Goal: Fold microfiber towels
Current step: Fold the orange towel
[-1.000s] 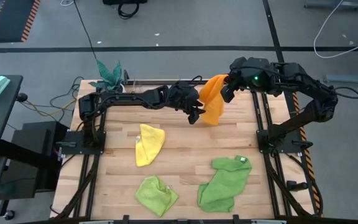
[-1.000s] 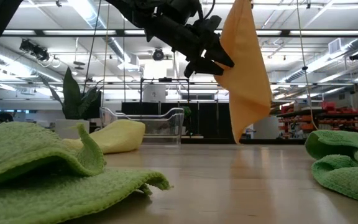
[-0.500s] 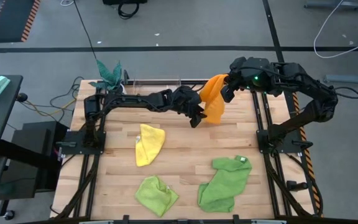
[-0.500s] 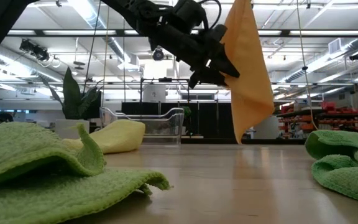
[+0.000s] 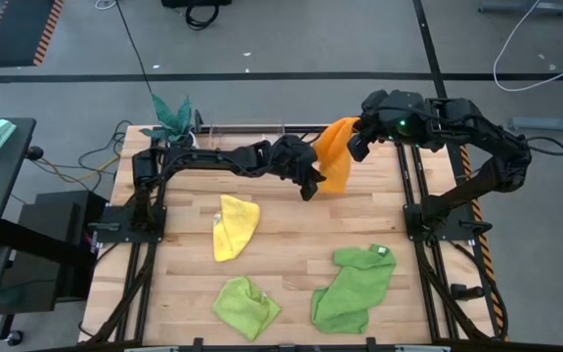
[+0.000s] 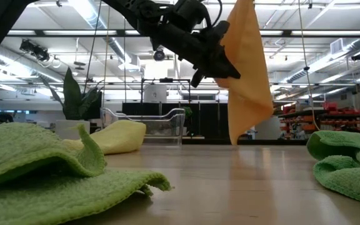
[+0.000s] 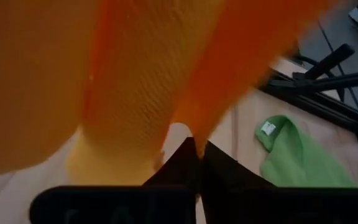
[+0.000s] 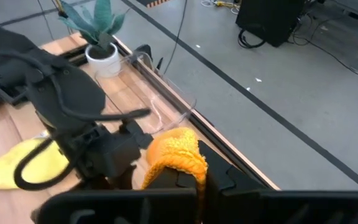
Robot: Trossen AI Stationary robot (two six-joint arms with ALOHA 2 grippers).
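Observation:
The orange towel hangs in the air over the table's far middle, held between both arms. My right gripper is shut on its top. My left gripper reaches in from the left and is shut on its hanging side. The yellow towel, the lime green towel and the larger mid-green towel with its white tag lie crumpled on the wooden table. My left gripper pinches the orange towel's hanging side edge between its two fingers, about midway down the cloth. The fingers come from the table's left, slanting a little down. The cloth below the hold hangs slack. My right gripper pinches the towel's top end, which bunches up over the fingers. The fingers come from the table's right, slanting down. The towel hangs below them, lifted off the table; one layer or several, I cannot tell.
A teal-leaved plant in a white pot and a clear plastic tray stand at the table's far left edge. Bare wood lies between the hanging towel and the towels nearer the front.
My left gripper has moved a little toward the table's right and down, onto the orange towel, and has shut on its hanging edge. The towel's lower part has drawn slightly toward the left gripper. The top stays in my right gripper.

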